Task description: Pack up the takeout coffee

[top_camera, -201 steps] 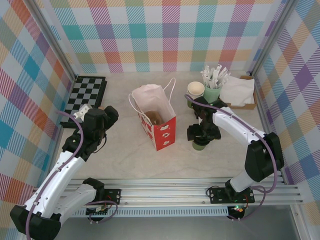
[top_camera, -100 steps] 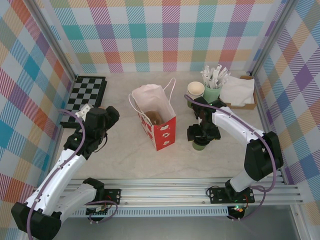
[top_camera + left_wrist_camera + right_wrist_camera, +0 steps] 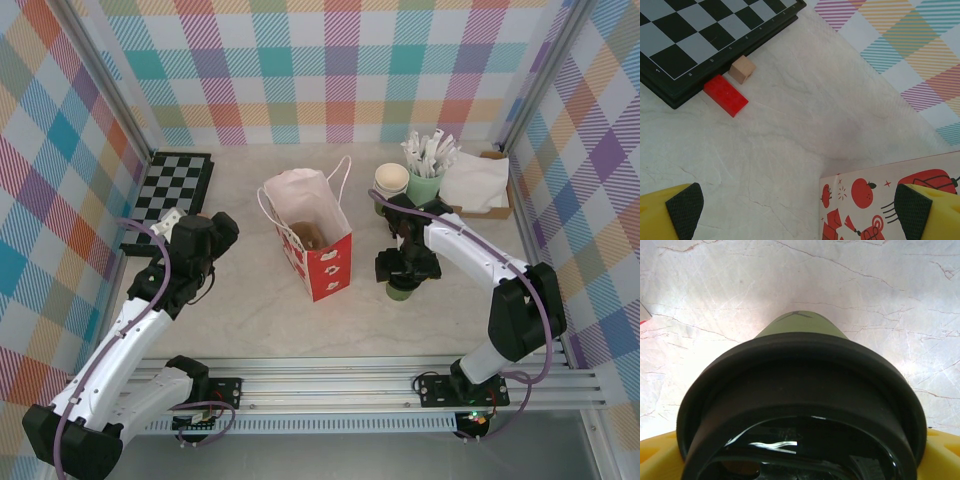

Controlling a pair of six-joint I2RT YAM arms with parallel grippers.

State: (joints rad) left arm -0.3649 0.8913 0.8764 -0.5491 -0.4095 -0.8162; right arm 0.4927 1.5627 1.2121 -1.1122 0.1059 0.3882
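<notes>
The takeout coffee stands on the table, near the right side of the open red-and-white paper bag, not yet packed. The right gripper hangs over it, jaws wide astride the black lid; whether they pinch it cannot be told. The left gripper gapes empty left of the bag. Lifting and bagging remain.

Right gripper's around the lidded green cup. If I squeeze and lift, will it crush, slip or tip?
The takeout coffee looks paper-walled, so a hard squeeze would probably dent it. Its smooth black lid flares wider than the body; gripping there may slip or pop it off. The body seems to narrow downward, so a sideways nudge could tip it.
</notes>
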